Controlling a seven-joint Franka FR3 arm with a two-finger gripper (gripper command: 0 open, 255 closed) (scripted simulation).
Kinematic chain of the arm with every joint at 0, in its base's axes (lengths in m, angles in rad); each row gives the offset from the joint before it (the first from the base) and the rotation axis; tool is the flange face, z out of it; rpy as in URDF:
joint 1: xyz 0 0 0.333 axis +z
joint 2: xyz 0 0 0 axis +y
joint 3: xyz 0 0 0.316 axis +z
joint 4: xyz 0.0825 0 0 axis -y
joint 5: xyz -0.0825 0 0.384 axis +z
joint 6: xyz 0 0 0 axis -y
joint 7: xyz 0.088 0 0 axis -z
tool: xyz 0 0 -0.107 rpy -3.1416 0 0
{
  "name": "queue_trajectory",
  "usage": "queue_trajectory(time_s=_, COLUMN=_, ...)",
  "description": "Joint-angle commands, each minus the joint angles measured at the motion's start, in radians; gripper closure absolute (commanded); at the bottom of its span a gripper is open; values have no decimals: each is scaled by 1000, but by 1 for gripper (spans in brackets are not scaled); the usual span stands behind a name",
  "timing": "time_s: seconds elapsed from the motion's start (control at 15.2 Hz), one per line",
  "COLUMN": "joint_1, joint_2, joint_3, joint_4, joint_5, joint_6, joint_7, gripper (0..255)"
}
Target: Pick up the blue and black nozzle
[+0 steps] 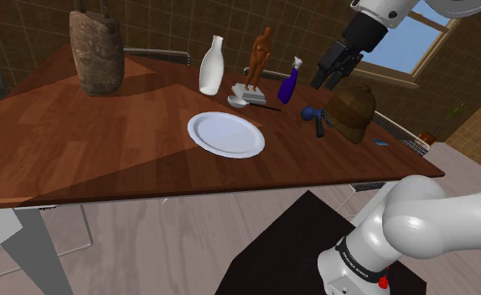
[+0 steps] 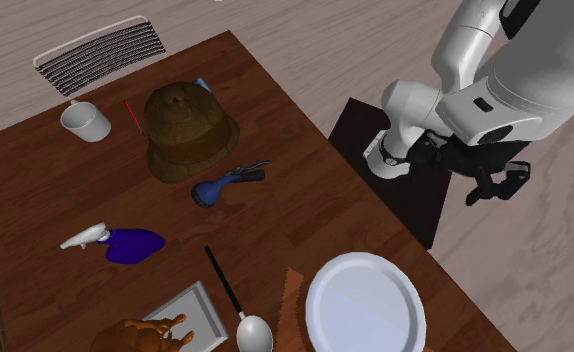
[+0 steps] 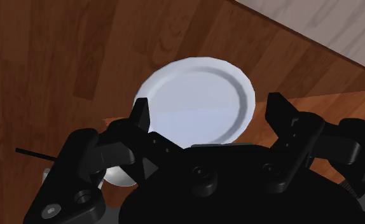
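The nozzle [image 1: 314,118] has a blue head and a black handle. It lies on the wooden table [image 1: 105,142], close beside a brown hat [image 1: 354,107]. In the second exterior view the nozzle [image 2: 225,184] rests just in front of the hat [image 2: 187,125]. My black gripper [image 1: 324,80] hangs high in the air, well above the tabletop and apart from the nozzle. In the wrist view the gripper [image 3: 212,114] is open, its fingers [image 3: 141,116] standing wide apart with nothing between them. A white plate [image 3: 200,95] lies far below it.
A white plate [image 1: 225,134], a spoon [image 2: 237,305], a blue spray bottle [image 1: 290,82], a white bottle [image 1: 211,65], an orange figurine [image 1: 260,52] and a brown sack [image 1: 96,50] share the table. A white mug [image 2: 85,121] stands beyond the hat. The table edge [image 1: 230,188] faces the stand.
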Motion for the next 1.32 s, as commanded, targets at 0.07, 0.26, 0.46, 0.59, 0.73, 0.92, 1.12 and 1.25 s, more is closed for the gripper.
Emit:
queue_trajectory(time_s=0.07, joint_1=-10, joint_2=23, joint_3=-12, joint_4=3, joint_5=-11, joint_6=9, joint_7=-7, gripper=0)
queue_trajectory(time_s=0.26, joint_1=-38, joint_2=95, joint_3=-49, joint_4=17, joint_5=-44, joint_6=37, joint_7=-28, gripper=0)
queue_trajectory(time_s=0.46, joint_1=-64, joint_2=171, joint_3=-86, joint_4=37, joint_5=-75, joint_6=63, joint_7=-47, gripper=0)
queue_trajectory(time_s=0.59, joint_1=-81, joint_2=224, joint_3=-110, joint_4=54, joint_5=-94, joint_6=80, joint_7=-59, gripper=0)
queue_trajectory(time_s=0.73, joint_1=-98, joint_2=278, joint_3=-134, joint_4=74, joint_5=-111, joint_6=96, joint_7=-70, gripper=0)
queue_trajectory(time_s=0.92, joint_1=-122, joint_2=361, joint_3=-169, joint_4=110, joint_5=-134, joint_6=117, joint_7=-87, gripper=0)
queue_trajectory(time_s=1.12, joint_1=-145, joint_2=447, joint_3=-204, joint_4=152, joint_5=-153, joint_6=135, joint_7=-104, gripper=0)
queue_trajectory(time_s=1.25, joint_1=-160, joint_2=505, joint_3=-228, joint_4=184, joint_5=-163, joint_6=145, joint_7=-116, gripper=0)
